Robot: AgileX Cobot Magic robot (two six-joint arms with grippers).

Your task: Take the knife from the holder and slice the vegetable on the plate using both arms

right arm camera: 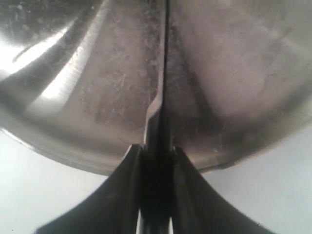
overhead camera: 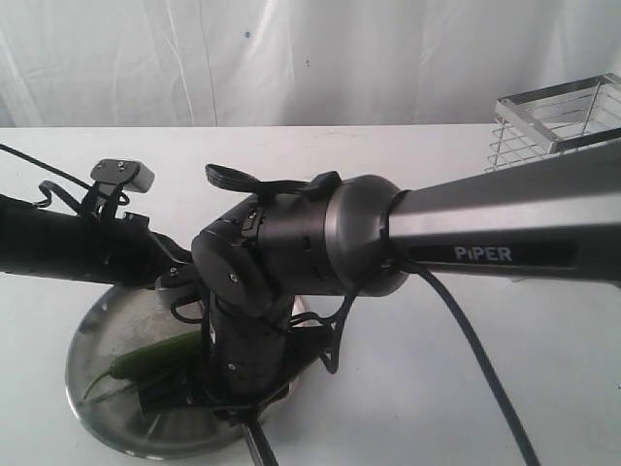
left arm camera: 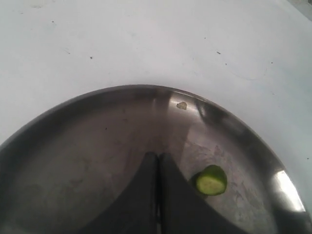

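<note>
The steel plate (overhead camera: pixel 97 417) lies at the front left with the dark green cucumber (overhead camera: pixel 155 356) on it, its stem toward the left. My right arm (overhead camera: pixel 485 233) reaches across and bends down over the plate. My right gripper (right arm camera: pixel 156 148) is shut on the knife (right arm camera: pixel 163 73), whose thin blade runs edge-on over the plate (right arm camera: pixel 243 73). The left gripper (left arm camera: pixel 157 156) is shut with nothing seen between its tips, low over the plate (left arm camera: pixel 97 146). A cut cucumber piece (left arm camera: pixel 211 180), pale inside, lies just beside one finger. In the exterior view the right arm hides both grippers' tips.
The silver wire holder (overhead camera: pixel 558 121) stands at the back right of the white table. My left arm (overhead camera: pixel 58 243) comes in from the left edge. A tiny pale scrap (left arm camera: pixel 182 105) sits near the plate's rim. A white curtain closes the back.
</note>
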